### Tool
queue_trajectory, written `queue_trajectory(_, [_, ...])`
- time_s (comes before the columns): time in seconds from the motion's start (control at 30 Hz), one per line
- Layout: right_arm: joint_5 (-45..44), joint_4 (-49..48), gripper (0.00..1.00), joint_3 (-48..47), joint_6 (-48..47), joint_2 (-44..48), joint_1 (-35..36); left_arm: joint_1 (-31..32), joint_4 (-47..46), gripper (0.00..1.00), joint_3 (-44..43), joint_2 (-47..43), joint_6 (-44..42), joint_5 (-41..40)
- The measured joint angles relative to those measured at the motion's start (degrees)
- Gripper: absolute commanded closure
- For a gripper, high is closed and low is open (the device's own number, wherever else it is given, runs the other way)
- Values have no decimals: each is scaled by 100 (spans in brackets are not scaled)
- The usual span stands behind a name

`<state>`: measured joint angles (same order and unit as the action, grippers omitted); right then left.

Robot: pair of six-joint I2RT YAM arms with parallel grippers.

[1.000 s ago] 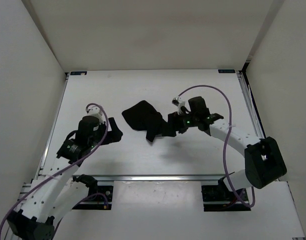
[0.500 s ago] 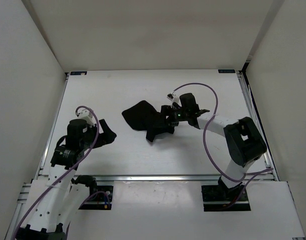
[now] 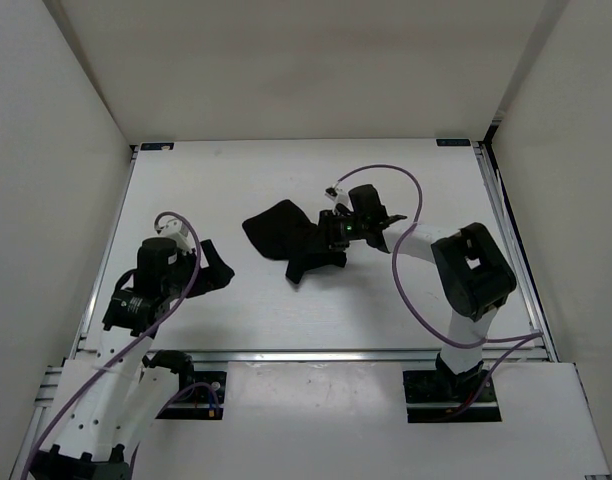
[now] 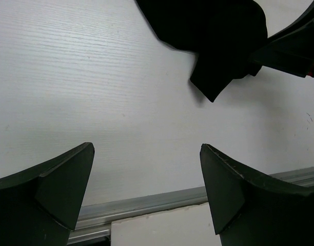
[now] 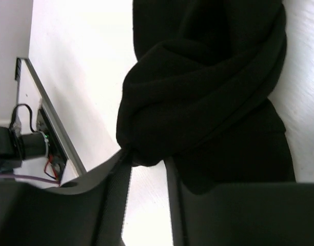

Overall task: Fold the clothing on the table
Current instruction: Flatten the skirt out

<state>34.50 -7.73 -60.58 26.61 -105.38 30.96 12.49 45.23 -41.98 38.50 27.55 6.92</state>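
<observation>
The clothing (image 3: 284,231) is a bunched black garment lying mid-table (image 3: 236,180). In the right wrist view it is a thick rolled wad (image 5: 208,87) filling the upper frame. My right gripper (image 3: 332,243) is at the garment's right edge. Its jaws stand narrow, and a fold of the fabric is pinched between the tips of the gripper (image 5: 146,159). My left gripper (image 3: 220,268) hovers left of the clothing, apart from it. In its own wrist view the left gripper (image 4: 146,148) is wide open and holds nothing, with the clothing (image 4: 213,31) further off at the top.
A metal rail (image 3: 316,354) runs along the near edge and also shows under the left fingers (image 4: 146,202). White walls close in the table on three sides. Purple cables loop above both arms. The right gripper's body (image 4: 293,46) shows beside the garment.
The right arm has swung its elbow back and pressed in at the clothing's right edge, and its jaws have narrowed onto the fabric. The left arm drew back to the left, still open.
</observation>
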Motion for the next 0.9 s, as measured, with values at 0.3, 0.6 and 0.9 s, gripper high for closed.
queue_trajectory(0.3, [74,55,100,-363,-22,2,221,-243,144,6,0,-291,-57,109])
queue_trajectory(0.6, [302,463,100,-1051,-195,310,323,-254,330,5,-7,-404,-109,118])
queue_trajectory(0.9, [623,667,100,-1311,-481,1755,-984,-269,317,5,-17,-334,-114,160])
